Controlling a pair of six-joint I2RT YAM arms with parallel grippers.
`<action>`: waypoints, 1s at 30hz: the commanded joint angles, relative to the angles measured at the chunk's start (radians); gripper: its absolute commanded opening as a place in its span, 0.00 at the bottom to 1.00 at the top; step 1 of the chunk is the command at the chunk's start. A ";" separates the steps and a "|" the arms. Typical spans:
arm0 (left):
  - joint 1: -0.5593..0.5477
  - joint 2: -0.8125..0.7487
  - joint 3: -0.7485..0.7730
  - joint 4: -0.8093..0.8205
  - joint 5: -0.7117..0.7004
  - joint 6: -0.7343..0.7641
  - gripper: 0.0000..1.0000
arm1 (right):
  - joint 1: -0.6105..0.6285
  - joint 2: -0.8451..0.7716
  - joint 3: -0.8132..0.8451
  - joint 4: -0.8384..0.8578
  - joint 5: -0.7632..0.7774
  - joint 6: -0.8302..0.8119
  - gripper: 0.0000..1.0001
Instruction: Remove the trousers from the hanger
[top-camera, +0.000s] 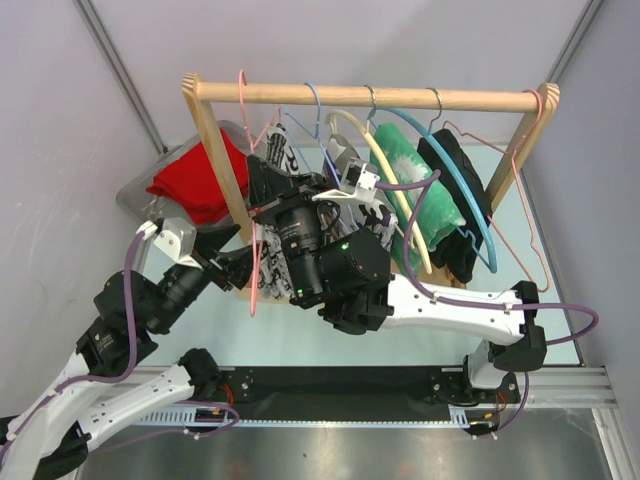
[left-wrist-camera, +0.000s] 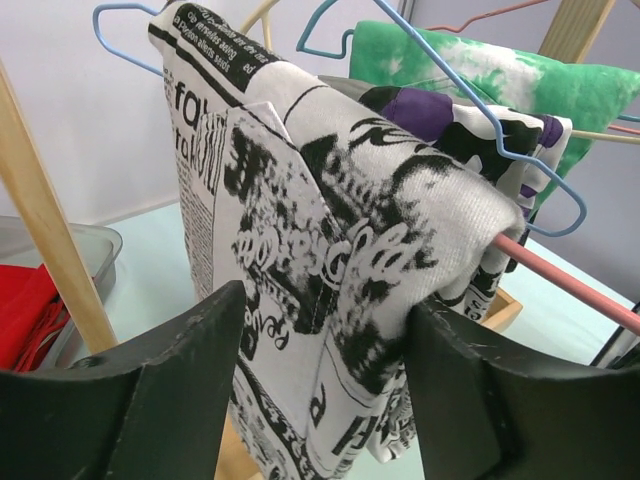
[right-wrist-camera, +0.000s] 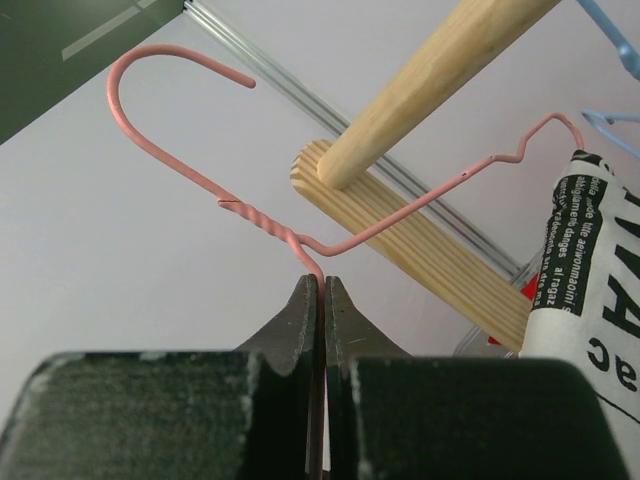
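The top external camera sits high above the near side of the wooden rack (top-camera: 370, 97), looking down and forward over all of it, far enough to take in both posts. The left wrist camera is close by the rack's left post, facing slightly downward at the printed trousers (left-wrist-camera: 330, 250) on the pink hanger (left-wrist-camera: 560, 278), while the right wrist camera sits under the rack's top rail, roughly level but rolled to one side, very near that hanger's hook. All three share the rack's left end, the hanger and the trousers.

Bright diffuse light, faint soft shadows, top view sharp, left tool (left-wrist-camera: 325, 320) slightly soft in foreground
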 joint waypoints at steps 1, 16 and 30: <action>-0.006 0.009 0.002 0.033 -0.002 0.025 0.69 | 0.006 -0.052 0.069 0.046 -0.040 0.106 0.00; -0.004 0.027 0.030 0.097 0.012 0.028 0.75 | 0.014 -0.058 0.062 -0.012 -0.054 0.220 0.00; -0.004 0.089 0.116 0.096 0.017 0.084 0.07 | 0.007 -0.197 -0.092 -0.069 -0.061 0.314 0.00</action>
